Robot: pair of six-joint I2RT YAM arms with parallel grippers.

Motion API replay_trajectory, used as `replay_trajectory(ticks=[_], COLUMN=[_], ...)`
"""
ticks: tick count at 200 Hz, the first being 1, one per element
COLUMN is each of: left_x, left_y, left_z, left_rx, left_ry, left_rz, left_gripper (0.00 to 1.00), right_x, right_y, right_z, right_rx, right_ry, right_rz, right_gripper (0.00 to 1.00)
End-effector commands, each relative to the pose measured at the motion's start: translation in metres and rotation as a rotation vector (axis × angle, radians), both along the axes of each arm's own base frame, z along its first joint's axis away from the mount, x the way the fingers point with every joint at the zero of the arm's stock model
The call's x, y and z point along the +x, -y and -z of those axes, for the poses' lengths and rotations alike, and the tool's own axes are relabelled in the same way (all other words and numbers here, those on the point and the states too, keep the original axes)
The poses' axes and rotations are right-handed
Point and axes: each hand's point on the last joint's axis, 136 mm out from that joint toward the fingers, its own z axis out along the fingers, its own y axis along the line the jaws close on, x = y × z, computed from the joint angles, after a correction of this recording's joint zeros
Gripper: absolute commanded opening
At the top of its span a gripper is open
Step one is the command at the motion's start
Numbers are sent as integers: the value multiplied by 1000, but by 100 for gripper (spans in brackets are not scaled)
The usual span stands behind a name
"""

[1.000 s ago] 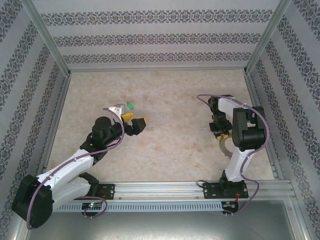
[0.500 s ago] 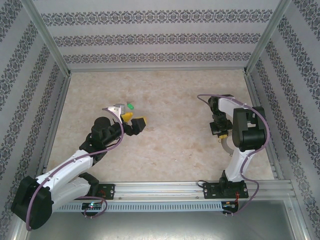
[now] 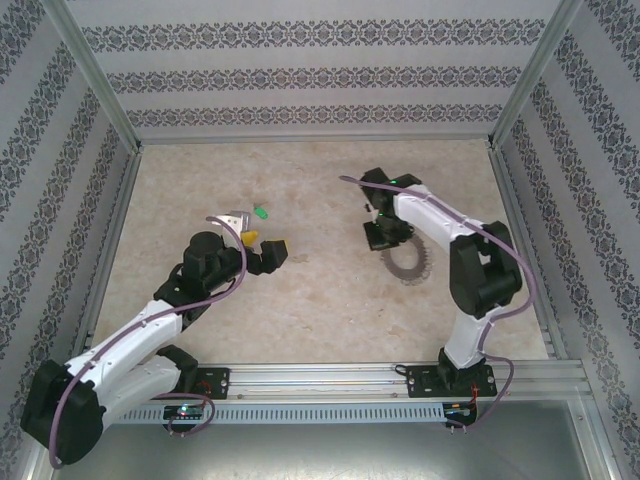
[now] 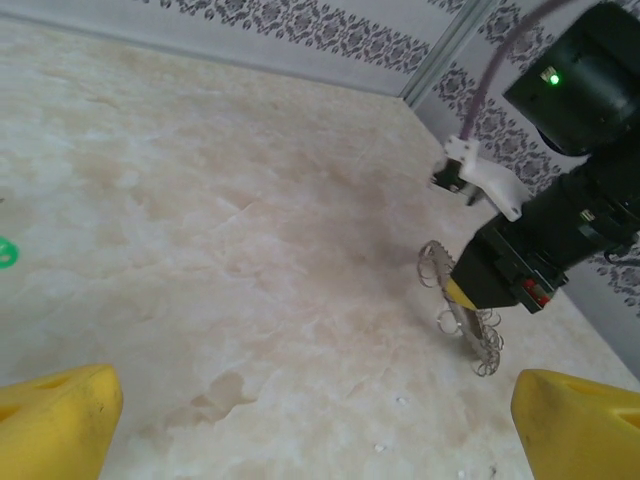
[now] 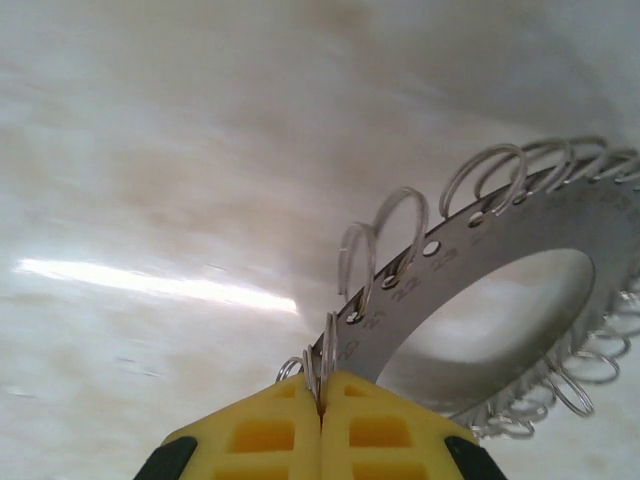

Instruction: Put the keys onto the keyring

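step in hand: looks to me like the carrying bit, with the ring being moved quickly left toward the middle of the desk while the key waits to be picked up
right jaws: fully closed on the rim of the keyring; the yellow pads meet with just the metal edge and a bunch of small wire loops pinched in the seam
left jaws: wide open with nothing in them; the two yellow fingertips sit far apart
where the key is: the green key lies on the desk just beyond the left jaws' tips, off to one finger's side rather than between them; it's well apart from the right jaws
where the ring is: gripped at one spot on its rim; the rest reaches out ahead of the right jaws' tips
ring's pointing: it's round, so there's no real long axis; it's a flat band with its broad face roughly up in the top view; from the left jaws' side it reads nearly edge-on, like a wiry strip; can't tell if the far edge touches the desk
key's pointing: too tiny to say which way the blade runs; only the green head reads
doing it well (my guess): carry the ring steadily with a free loop facing the left jaws; centre the left jaws over the key before closing; grab it by the head so the hole end stays clear
risk: a tiny key can easily skid out of a lopsided pinch; squeezing the loops may bend them
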Motion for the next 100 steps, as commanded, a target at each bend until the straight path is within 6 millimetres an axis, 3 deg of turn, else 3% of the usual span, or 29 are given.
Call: replay_trajectory(ticks=[1,25,50,100], left_x=[-3,-5,-5,-2], left_y=[-14,-19,-22,-25], left_z=[2,9,15,24], left_rx=[59,62,79,107], left_ry=[-6,-27,-43,-60], left_rz=[-39,-64,-80,-96], left_gripper=[100,100,100,100], right_x=[18,33,44,56], right_y=[-57,-105,-139,-149], right_z=[2,1,2,20], right_rx=[110,179,224,219], right_ry=[21,44,51,54], right_rz=[-15,-63,-104,-113], right_gripper=[0,0,0,5])
